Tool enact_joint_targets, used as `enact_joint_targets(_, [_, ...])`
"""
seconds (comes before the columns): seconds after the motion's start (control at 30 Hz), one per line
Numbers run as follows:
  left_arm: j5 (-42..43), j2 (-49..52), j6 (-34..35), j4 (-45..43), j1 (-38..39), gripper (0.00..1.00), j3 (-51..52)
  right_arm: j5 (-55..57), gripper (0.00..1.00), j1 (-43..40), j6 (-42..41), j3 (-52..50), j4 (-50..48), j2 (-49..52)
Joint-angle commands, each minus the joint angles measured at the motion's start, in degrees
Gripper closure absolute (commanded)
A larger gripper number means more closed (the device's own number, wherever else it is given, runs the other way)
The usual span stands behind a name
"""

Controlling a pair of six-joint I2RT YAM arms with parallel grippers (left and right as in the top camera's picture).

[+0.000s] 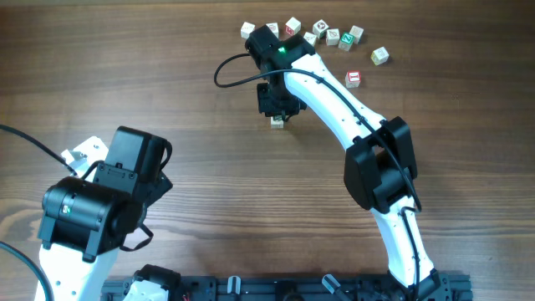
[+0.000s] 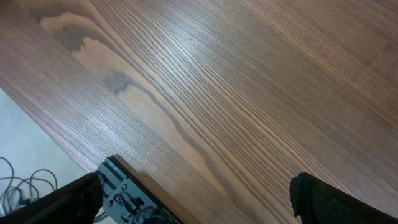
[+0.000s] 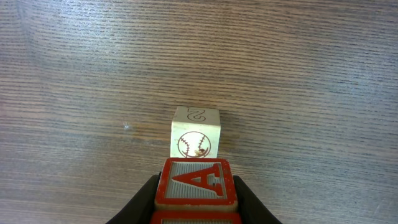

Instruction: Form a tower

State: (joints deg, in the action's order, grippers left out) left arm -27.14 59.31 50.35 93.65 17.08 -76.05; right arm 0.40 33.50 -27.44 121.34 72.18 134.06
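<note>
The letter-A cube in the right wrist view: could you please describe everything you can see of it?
The letter-A cube is a small wooden block. The face shown has a ridged pale ground, a red frame and a red capital A. It sits square in the right gripper, whose black jaws press its left and right sides. It is at the bottom of the view, in front of a pale baseball cube standing on the wooden table. Whether the two cubes touch cannot be told.

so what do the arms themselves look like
The left arm and right arm have white links and black joint housings. The right one carries a looping black cable and a green light near its wrist. The left fingers and right fingers are black.
</note>
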Motion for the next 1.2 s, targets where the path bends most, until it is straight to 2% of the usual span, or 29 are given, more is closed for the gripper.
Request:
enact_joint_targets(0.0, [-0.1,-0.2,1.1,0.0,-0.3,0.00,0.0,-0.1,0.81,0.4,-1.3,0.0,-0.5,0.7])
enact_joint_targets(0.27, [-0.1,-0.2,1.1,0.0,-0.3,0.00,0.0,-6.0,0.84,0.4,-1.7,0.0,0.0,0.8])
enact_joint_targets(0.63, [-0.1,-0.2,1.1,0.0,-0.3,0.00,0.0,-3.5,0.84,0.4,-1.1,0.0,-1.9,0.9])
enact_joint_targets(0.77, [-0.1,-0.2,1.1,0.0,-0.3,0.00,0.0,-2.0,0.95,0.5,-1.5,0.0,-2.0,0.9])
enact_joint_targets(1.17, [-0.1,-0.2,1.1,0.0,-0.3,0.00,0.0,-1.5,0.94,0.4,-2.6,0.0,-3.5,0.9])
